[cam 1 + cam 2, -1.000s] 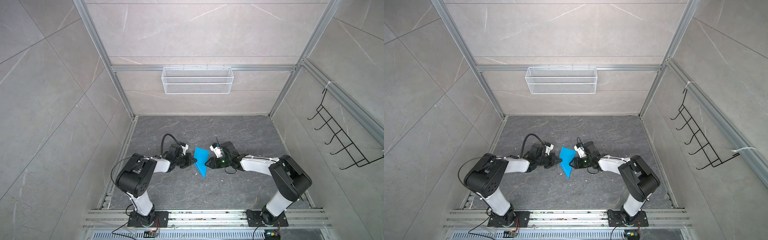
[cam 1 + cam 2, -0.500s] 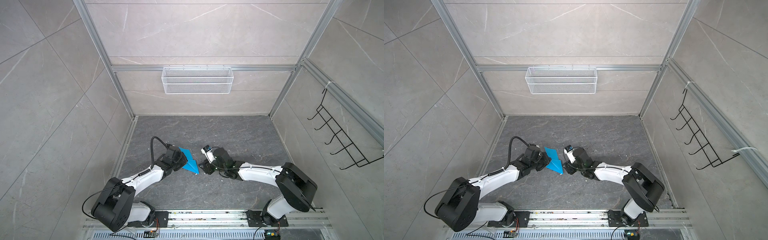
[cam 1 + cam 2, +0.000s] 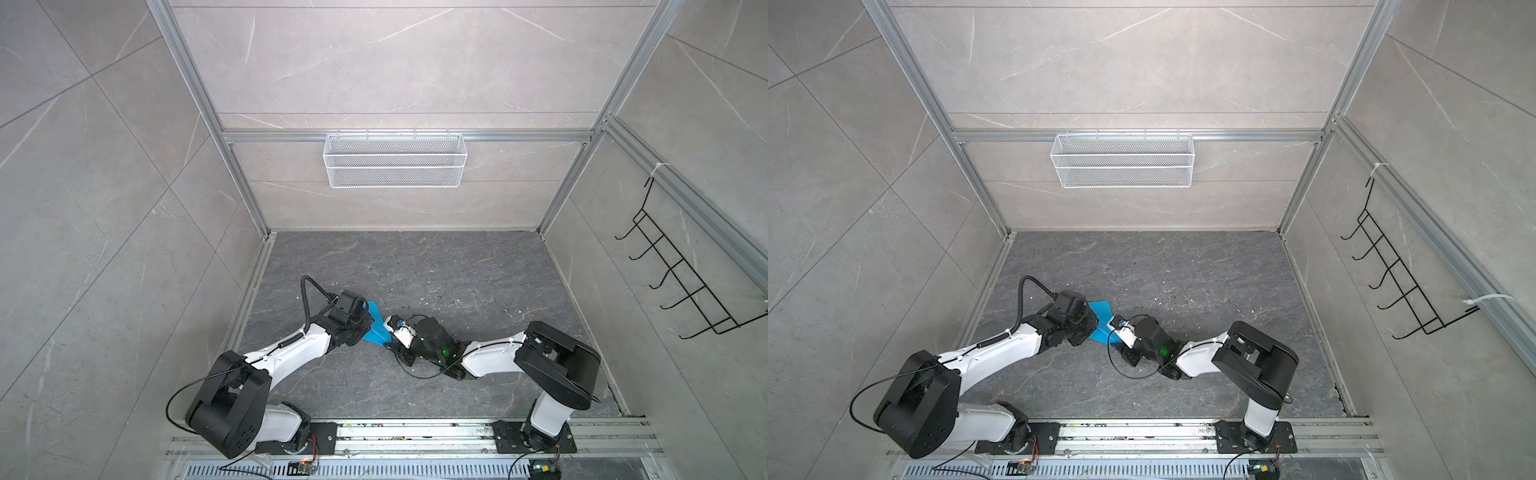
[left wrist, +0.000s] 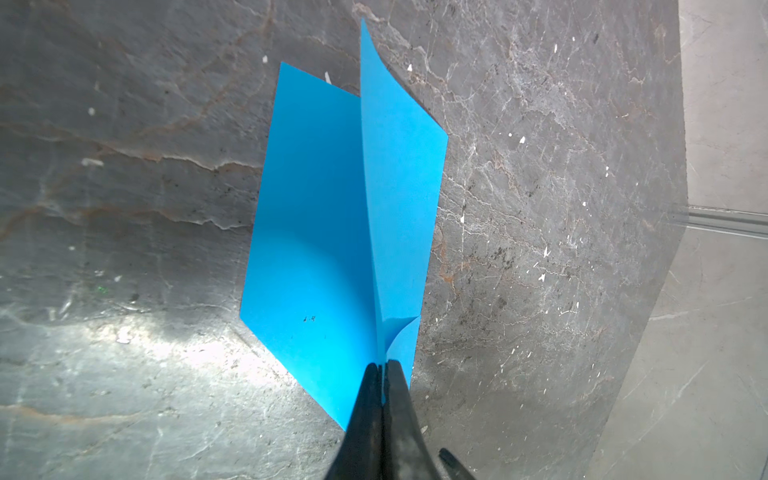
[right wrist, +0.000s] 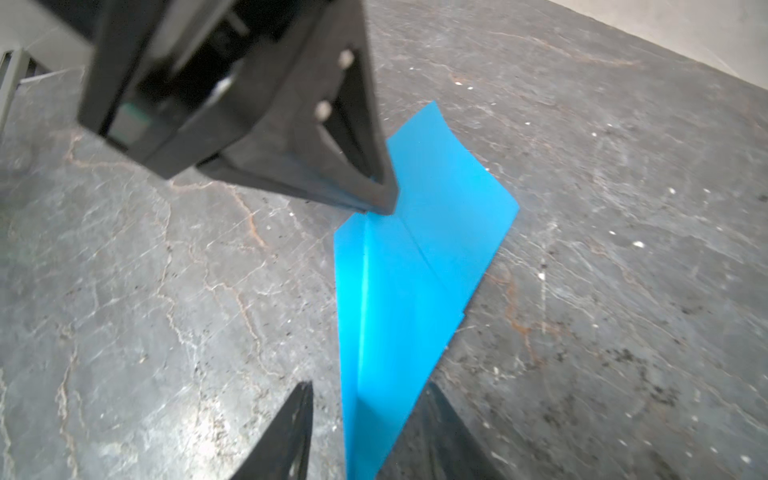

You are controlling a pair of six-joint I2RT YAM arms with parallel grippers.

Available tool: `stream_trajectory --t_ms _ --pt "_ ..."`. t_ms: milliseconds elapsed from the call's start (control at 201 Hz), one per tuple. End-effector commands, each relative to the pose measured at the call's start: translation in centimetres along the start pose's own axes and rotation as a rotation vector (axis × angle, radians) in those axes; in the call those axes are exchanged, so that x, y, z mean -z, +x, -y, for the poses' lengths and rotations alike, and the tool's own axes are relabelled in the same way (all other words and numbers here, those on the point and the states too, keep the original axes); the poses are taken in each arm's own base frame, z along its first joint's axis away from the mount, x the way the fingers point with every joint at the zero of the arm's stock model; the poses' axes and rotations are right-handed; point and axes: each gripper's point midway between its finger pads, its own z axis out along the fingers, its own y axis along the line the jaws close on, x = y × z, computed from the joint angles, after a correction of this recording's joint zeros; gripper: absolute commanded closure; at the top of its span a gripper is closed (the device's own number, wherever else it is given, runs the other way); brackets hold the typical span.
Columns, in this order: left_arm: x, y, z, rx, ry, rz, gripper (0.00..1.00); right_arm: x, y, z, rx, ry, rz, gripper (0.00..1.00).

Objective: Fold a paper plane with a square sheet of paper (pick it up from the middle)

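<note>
The square sheet of paper (image 3: 377, 328) (image 3: 1100, 320) is bright blue and folded into a pointed, plane-like shape with a raised centre crease. It rests low on the grey floor, left of centre. My left gripper (image 4: 382, 365) (image 3: 368, 328) is shut on the raised crease at the wide end, and its black tip (image 5: 382, 199) also shows in the right wrist view. My right gripper (image 5: 369, 386) (image 3: 392, 338) is open, its two fingers either side of the paper's narrow end (image 5: 415, 266) without pinching it. The paper's wings (image 4: 324, 232) spread either side of the crease.
A white wire basket (image 3: 395, 160) hangs on the back wall and a black hook rack (image 3: 685, 282) on the right wall. A loose black cable (image 3: 415, 374) loops under the right wrist. The metal base rail (image 3: 415, 432) runs along the front edge.
Both arms have shifted left. The paper, lying low between the grippers a second ago, now lies tilted down on the floor, still in the left gripper.
</note>
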Motion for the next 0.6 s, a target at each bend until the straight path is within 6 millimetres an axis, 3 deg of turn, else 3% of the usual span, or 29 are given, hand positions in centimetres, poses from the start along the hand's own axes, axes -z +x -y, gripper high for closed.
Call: stream_trajectory --t_ms 0,598 --pt "0.2 0.2 0.6 0.026 -0.006 -0.018 1.00 -0.6 -0.6 -0.3 0.075 0.023 0.045 0.56" --pt "0.5 0.5 0.8 0.046 -0.009 -0.041 0.98 -3.0 1.5 0.3 0.178 0.114 -0.047 0.81"
